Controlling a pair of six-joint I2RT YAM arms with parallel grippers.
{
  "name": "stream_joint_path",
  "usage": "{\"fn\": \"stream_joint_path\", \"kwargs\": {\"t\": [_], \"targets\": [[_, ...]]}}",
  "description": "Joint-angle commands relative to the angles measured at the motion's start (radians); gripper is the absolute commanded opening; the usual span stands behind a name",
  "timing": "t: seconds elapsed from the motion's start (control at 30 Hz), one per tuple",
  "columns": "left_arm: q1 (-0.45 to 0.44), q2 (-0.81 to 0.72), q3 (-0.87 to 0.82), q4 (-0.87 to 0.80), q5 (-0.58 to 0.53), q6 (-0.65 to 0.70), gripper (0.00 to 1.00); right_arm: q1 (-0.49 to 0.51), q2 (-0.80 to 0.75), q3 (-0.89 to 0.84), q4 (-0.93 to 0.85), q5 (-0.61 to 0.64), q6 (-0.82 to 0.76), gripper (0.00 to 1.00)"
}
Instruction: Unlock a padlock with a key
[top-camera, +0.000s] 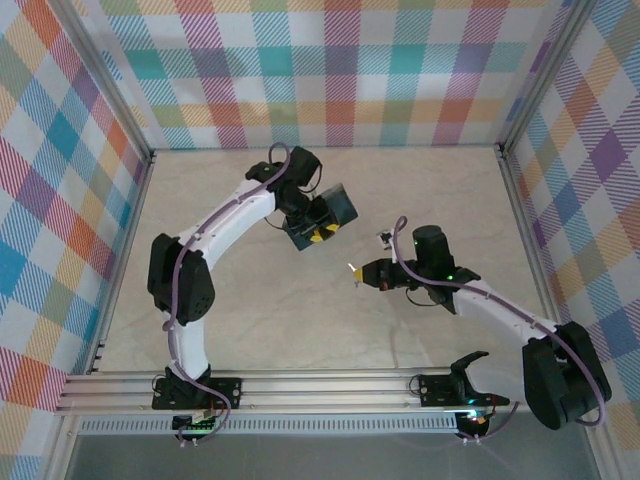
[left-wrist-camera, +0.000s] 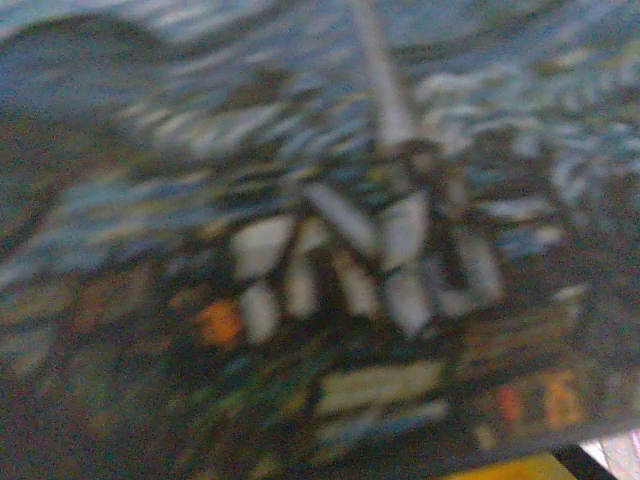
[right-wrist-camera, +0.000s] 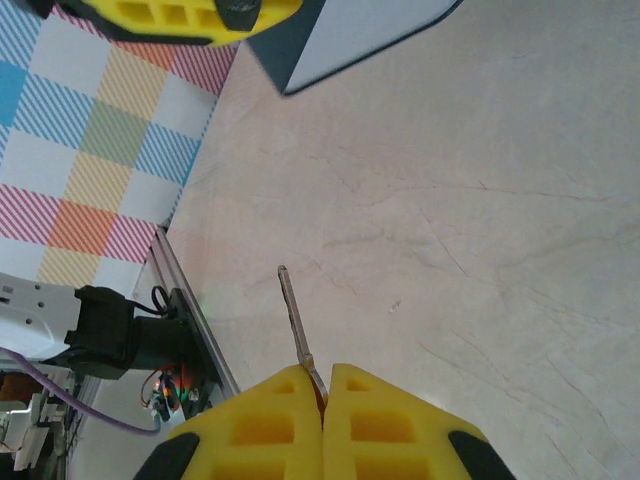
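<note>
My right gripper (right-wrist-camera: 323, 385) is shut on the key (right-wrist-camera: 292, 310), a thin grey metal sliver that sticks out forward from between the yellow pads. In the top view this gripper (top-camera: 362, 272) hangs mid-table, the key (top-camera: 353, 268) pointing left towards the blue painted box (top-camera: 335, 205). My left gripper (top-camera: 322, 234) is shut on that box and holds it tilted off the table. The box's blurred painted face (left-wrist-camera: 330, 260) lies close to the left wrist camera, one yellow fingertip (left-wrist-camera: 510, 468) at the bottom edge. A tiny dark thing with a silvery glint (top-camera: 382, 237) behind the right gripper may be the padlock; too small to tell.
Plaid walls (top-camera: 340, 70) close in the pale marbled table (top-camera: 300, 330) on three sides. An aluminium rail (top-camera: 300, 385) with both arm bases runs along the near edge. The box's corner (right-wrist-camera: 350, 40) and a left finger (right-wrist-camera: 180, 15) hang above the table ahead of the key.
</note>
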Motion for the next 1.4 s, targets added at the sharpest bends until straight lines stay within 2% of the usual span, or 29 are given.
{"fn": "stream_joint_path", "kwargs": {"t": [0.0, 0.3, 0.63, 0.83, 1.37], "targets": [[0.004, -0.062, -0.035, 0.053, 0.055, -0.078, 0.14, 0.024, 0.04, 0.078, 0.087, -0.01, -0.013, 0.0], [0.007, -0.115, -0.076, 0.058, 0.025, -0.093, 0.14, 0.063, 0.103, 0.158, 0.095, -0.004, -0.048, 0.0], [0.027, -0.155, -0.139, 0.115, 0.056, -0.109, 0.13, 0.076, 0.164, 0.192, 0.097, 0.06, -0.049, 0.0], [0.028, -0.172, -0.159, 0.124, 0.056, -0.106, 0.13, 0.076, 0.176, 0.186, 0.165, 0.056, -0.013, 0.0], [0.033, -0.196, -0.193, 0.144, 0.061, -0.108, 0.12, 0.077, 0.221, 0.227, 0.17, 0.05, -0.001, 0.0]]}}
